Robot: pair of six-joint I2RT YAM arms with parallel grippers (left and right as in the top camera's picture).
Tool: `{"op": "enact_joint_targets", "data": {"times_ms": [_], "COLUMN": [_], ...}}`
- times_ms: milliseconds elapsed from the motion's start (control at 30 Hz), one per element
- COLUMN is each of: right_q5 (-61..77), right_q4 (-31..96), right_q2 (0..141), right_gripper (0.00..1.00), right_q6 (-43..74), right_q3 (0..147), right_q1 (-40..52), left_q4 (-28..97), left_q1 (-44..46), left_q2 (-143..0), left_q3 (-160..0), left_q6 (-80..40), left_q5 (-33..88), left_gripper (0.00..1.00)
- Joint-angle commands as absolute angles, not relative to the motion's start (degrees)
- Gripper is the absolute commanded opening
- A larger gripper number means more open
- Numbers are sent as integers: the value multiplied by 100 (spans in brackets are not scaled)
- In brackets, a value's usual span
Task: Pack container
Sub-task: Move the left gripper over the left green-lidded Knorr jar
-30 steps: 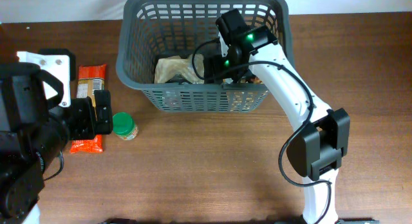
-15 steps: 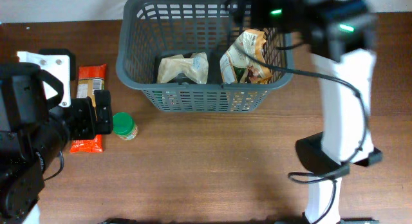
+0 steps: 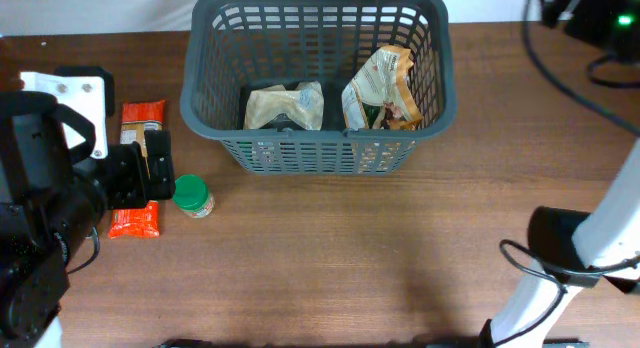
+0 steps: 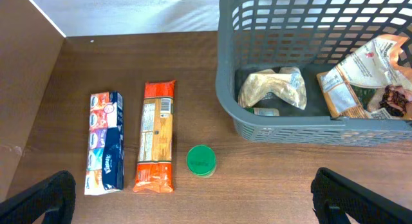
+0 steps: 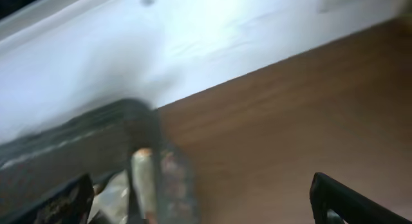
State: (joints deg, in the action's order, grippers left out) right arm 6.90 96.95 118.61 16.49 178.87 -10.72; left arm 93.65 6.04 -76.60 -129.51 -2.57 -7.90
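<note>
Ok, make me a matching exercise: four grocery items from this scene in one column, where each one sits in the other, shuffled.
Items:
1. tissue pack
2. orange packet
3. green-lidded jar
4. beige bag

Places:
A. on the table, nearest the basket
B. inside the basket
C. on the table, farthest from the basket
D. on the table, between the other two loose items

Pairs: 1-C, 2-D, 3-A, 4-B
</note>
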Motion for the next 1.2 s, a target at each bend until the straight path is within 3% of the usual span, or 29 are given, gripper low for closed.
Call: {"op": "enact_joint_targets", "data": {"times_ms": [0, 267, 733, 900, 1000, 1167], "right_q5": [263, -742, -718, -904, -1066, -1122], "right_q4": [9734, 9734, 9732, 9730, 9730, 9730], "right_q2": [11609, 11607, 11607, 11607, 11607, 11609], "right_gripper": [99, 99, 99, 99, 99, 99], "right_q6": [1660, 1717, 1653, 1653, 1656, 1656], "right_q3": [17869, 17541, 16110, 16092, 16092, 16092], "right_q1": [-1498, -2137, -2482, -2484, -2484, -2484], "left_q4": [9334, 9321, 9120, 9671, 9668, 9668], "left_q1": [624, 624, 598, -119, -639, -1227], "left_q2": [-7636, -7983, -8731, -9002, -9000, -8989], "left_q3": [-12936, -12936, -12936, -12901, -12731, -12313], "left_q6": [-165, -325, -683, -1444, -1433, -972], "left_q5": [-821, -993, -1223, -541, 401, 628], "left_gripper": [99, 99, 99, 99, 99, 99]}}
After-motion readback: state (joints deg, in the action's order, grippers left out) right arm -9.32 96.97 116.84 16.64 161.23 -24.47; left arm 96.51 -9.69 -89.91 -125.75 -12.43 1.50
